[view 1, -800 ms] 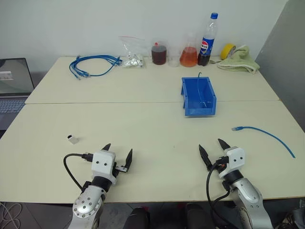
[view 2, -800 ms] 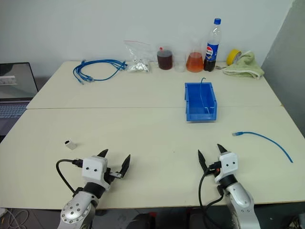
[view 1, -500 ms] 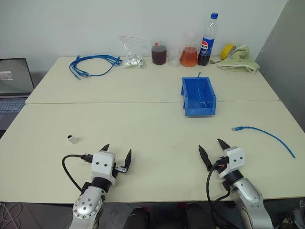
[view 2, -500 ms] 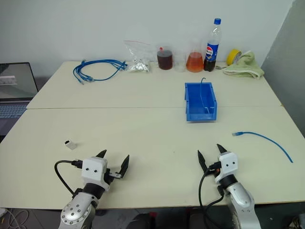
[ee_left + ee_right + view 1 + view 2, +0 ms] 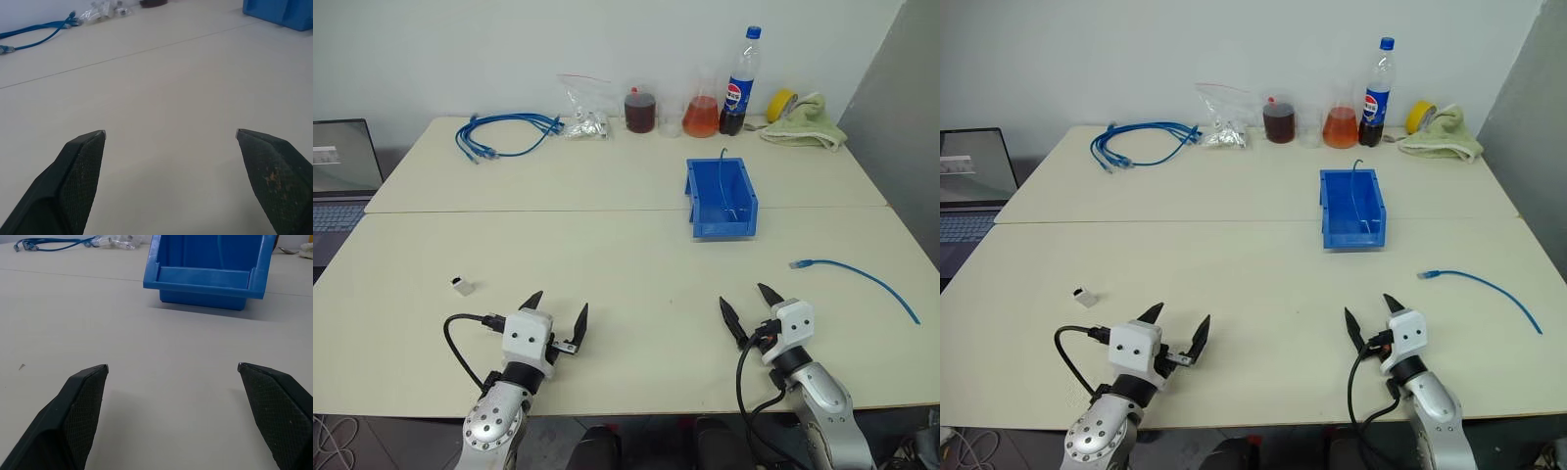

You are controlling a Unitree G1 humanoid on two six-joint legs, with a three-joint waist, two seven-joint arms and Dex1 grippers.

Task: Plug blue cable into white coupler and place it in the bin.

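Observation:
The blue cable (image 5: 857,275) lies loose on the table at the right, its clear plug end pointing left. The white coupler (image 5: 462,286) sits alone near the table's left side. The blue bin (image 5: 720,199) stands past the middle, with a thin cable piece standing in it; it also fills the far part of the right wrist view as the bin (image 5: 210,269). My left gripper (image 5: 555,310) hovers open near the front edge, right of the coupler. My right gripper (image 5: 748,304) is open too, left of the cable and in front of the bin. Neither holds anything.
At the back edge lie a coiled bundle of blue cables (image 5: 504,134), a clear bag of connectors (image 5: 584,111), two jars, a flask (image 5: 701,110), a cola bottle (image 5: 739,83), yellow tape and a green cloth (image 5: 806,122). A laptop (image 5: 340,171) sits at the far left.

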